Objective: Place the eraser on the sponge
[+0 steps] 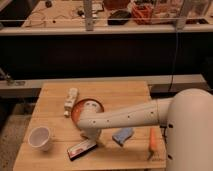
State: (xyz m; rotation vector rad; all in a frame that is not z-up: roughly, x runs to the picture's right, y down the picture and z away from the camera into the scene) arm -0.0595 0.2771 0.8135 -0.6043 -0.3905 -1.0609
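The eraser [82, 148], a flat black block with a red-and-white top, lies on the wooden table [55, 100] near its front edge. My gripper [92, 139] hangs at the end of the white arm right above the eraser's right end. It is touching it or close to it. The sponge [123, 135], a light-blue pad, lies on the table a short way to the right of the gripper, with nothing on top of it.
A white cup [39, 137] stands at the front left. A reddish bowl [86, 107] sits behind the arm, and a small pale bottle [70, 101] lies left of the bowl. A slim orange stick [152, 140] lies at the right edge.
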